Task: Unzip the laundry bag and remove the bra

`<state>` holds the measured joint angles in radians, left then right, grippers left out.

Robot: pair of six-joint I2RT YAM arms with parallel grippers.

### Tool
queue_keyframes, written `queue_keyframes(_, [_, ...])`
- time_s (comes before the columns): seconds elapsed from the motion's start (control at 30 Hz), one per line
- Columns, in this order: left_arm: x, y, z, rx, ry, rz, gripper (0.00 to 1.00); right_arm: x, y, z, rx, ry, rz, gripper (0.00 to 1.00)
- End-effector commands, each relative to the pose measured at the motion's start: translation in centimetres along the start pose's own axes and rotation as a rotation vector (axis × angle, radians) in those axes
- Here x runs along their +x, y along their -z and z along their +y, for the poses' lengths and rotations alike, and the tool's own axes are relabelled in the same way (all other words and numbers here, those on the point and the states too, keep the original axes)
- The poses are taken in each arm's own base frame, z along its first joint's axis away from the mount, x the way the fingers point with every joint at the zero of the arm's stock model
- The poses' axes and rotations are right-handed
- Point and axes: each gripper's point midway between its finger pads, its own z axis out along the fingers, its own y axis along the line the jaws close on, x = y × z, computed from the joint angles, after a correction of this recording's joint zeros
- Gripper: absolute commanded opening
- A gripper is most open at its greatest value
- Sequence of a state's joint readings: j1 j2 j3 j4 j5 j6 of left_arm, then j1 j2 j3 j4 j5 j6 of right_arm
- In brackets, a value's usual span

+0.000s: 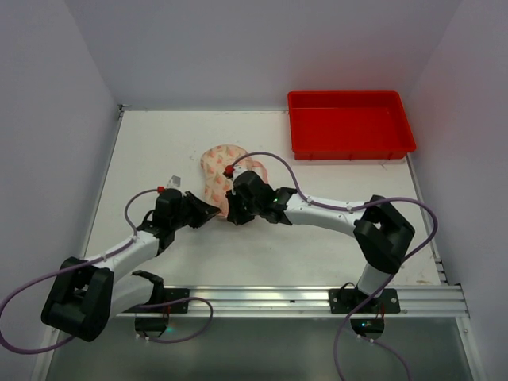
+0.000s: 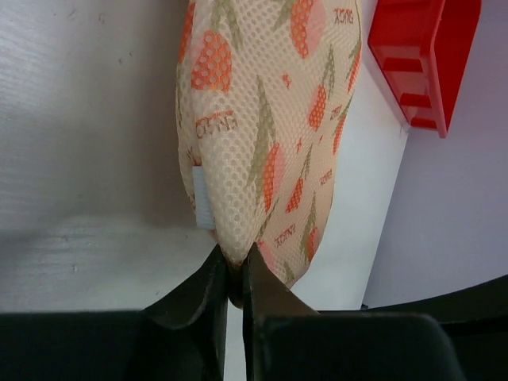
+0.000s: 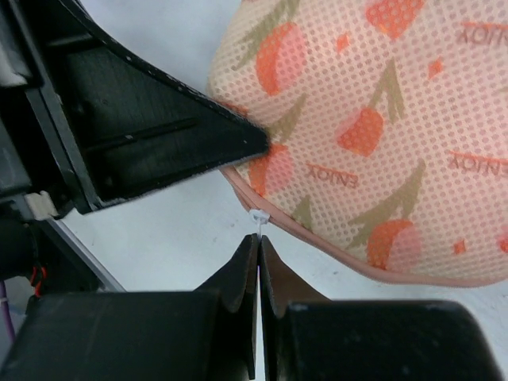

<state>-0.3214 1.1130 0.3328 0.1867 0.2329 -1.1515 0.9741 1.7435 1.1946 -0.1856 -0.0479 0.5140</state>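
From above, my left arm reaches in from the lower left of the frame. My left tool [image 1: 211,212] sits just left of centre, closed on the near end of the laundry bag [image 1: 216,168]. The left wrist view shows this plainly. The two black fingers meet at bottom centre with the bag's narrow tip pinched between them, and the printed mesh runs from there to the top of the frame. A small white label [image 2: 204,194] sticks out of the bag's left seam, just above the fingers.

The bag lies on the white bench [image 1: 159,143], a little left of centre. I cannot tell how far its zip is open.

Just right of the bag's near end, my right tool [image 1: 232,209] faces the left one and is very close to it. Its fingers are pressed together with no gap. In the right wrist view a small white tab [image 3: 257,215] sits right at their tips, against the bag's pink trim [image 3: 349,262]. I cannot tell whether the tab is caught between them.

One finger of my left tool fills the upper left of that view as a black wedge. Its point touches the bag's edge and crowds the space beside the tab.

A purple cable [image 1: 266,154] arcs from my right wrist over the bench beside the bag. In the upper right of the top view, the red tray [image 1: 352,148] stands well apart from the bag. A silver rail [image 1: 270,300] runs along the bottom under both arm bases.
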Motion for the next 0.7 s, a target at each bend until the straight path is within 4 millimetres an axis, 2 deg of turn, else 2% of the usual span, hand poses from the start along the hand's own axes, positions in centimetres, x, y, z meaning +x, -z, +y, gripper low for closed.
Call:
queue_keyframes(0.0, [-1.3, -0.3, -2.3, 0.072, -0.001, -0.039, 0.08, 0.1, 1.7, -1.0, 0.034, -0.003, -0.038, 0.0])
queue_keyframes(0.03, [-1.7, -0.3, -2.5, 0.07, -0.027, -0.045, 0.0, 1.4, 1.9, -2.1, 0.066, 0.008, -0.012, 0.0])
queue_keyframes(0.1, [-2.5, -0.3, -1.9, 0.035, -0.051, -0.057, 0.0, 2.0, 2.8, -3.8, 0.118, 0.017, -0.01, 0.0])
queue_keyframes(0.13, [-2.9, -0.3, -1.7, 0.022, -0.068, -0.061, 0.0, 1.9, 3.9, -4.6, 0.149, 0.019, -0.025, 0.0])
queue_keyframes(0.17, [-3.6, -0.3, -2.0, 0.014, -0.121, -0.066, 0.0, 3.1, 4.3, -5.9, 0.18, 0.024, -0.004, 0.0])
queue_keyframes(0.23, [-4.4, -0.8, -1.6, -0.015, -0.176, -0.056, 0.0, 3.1, 5.9, -7.5, 0.212, 0.008, -0.02, 0.0])
queue_keyframes(0.27, [-5.2, -0.9, -2.3, -0.015, -0.251, -0.051, 0.0, 4.4, 6.3, -8.7, 0.234, 0.009, 0.014, 0.0])
queue_keyframes(0.3, [-4.8, -1.6, -1.7, -0.028, -0.279, 0.007, 0.0, 4.5, 6.9, -9.7, 0.252, -0.008, 0.022, 0.0])
queue_keyframes(0.33, [-5.4, -1.7, -2.4, -0.034, -0.346, 0.032, 0.0, 5.2, 7.6, -10.8, 0.276, -0.013, 0.038, 0.0])
queue_keyframes(0.37, [-5.3, -1.9, -1.9, -0.058, -0.369, 0.066, 0.0, 5.4, 7.8, -11.0, 0.277, -0.012, 0.042, 0.0])
queue_keyframes(0.4, [-5.0, -2.4, -1.2, -0.075, -0.385, 0.111, 0.0, 5.6, 7.9, -11.0, 0.27, -0.009, 0.047, 0.0])
queue_keyframes(0.47, [-5.9, -2.6, -0.9, -0.107, -0.433, 0.131, 0.02, 5.6, 7.8, -10.2, 0.229, -0.007, 0.054, 0.0])
queue_keyframes(0.53, [-7.0, -3.1, 0.4, -0.161, -0.428, 0.137, 0.14, 4.9, 7.4, -9.2, 0.185, -0.006, 0.051, 0.0])
queue_keyframes(0.6, [-8.7, -3.3, 0.2, -0.158, -0.409, 0.104, 0.23, 3.5, 6.3, -6.2, 0.06, -0.016, 0.042, 0.0])
queue_keyframes(0.63, [-9.1, -3.3, -0.2, -0.149, -0.383, 0.091, 0.4, 2.5, 5.8, -5.0, 0.021, -0.023, 0.02, 0.0])
queue_keyframes(0.67, [-9.4, -3.3, -0.6, -0.132, -0.373, 0.078, 0.54, 0.7, 5.7, -3.1, -0.025, -0.01, -0.013, 0.0])
